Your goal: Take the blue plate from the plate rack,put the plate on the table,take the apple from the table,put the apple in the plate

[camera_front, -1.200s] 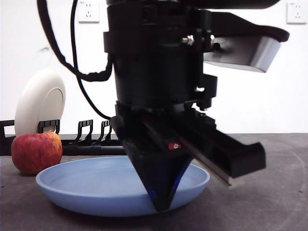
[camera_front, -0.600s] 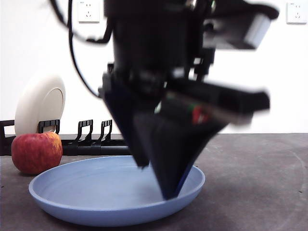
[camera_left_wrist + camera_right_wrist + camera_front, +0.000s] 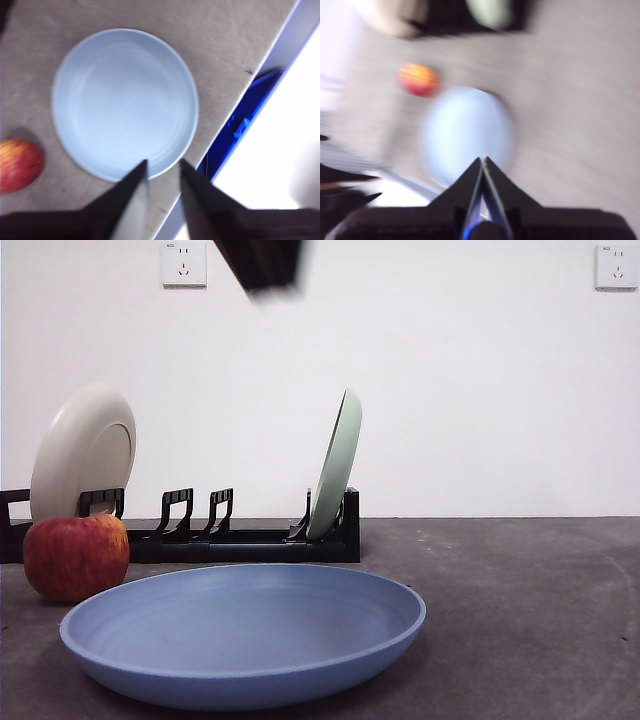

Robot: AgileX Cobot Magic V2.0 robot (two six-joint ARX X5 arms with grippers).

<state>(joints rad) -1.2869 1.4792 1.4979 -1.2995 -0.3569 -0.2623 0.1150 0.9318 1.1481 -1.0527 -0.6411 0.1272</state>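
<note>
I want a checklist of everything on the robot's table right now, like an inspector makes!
Surface: table, dark grey, mottled.
Job's things: blue plate flat on the table, holding nothing; apple beside it on the table; plate rack behind.
Clutter: cream plate and pale green plate standing in the rack.
Grippers: left gripper above the blue plate, open; right gripper raised, shut, holding nothing.
Cables: nothing seen.
Surroundings: white wall, two sockets.

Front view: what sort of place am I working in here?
Probably a lab test bench, not a kitchen: a bare grey table, a plain white wall with sockets, and a plate rack, a blue plate and an apple.
</note>
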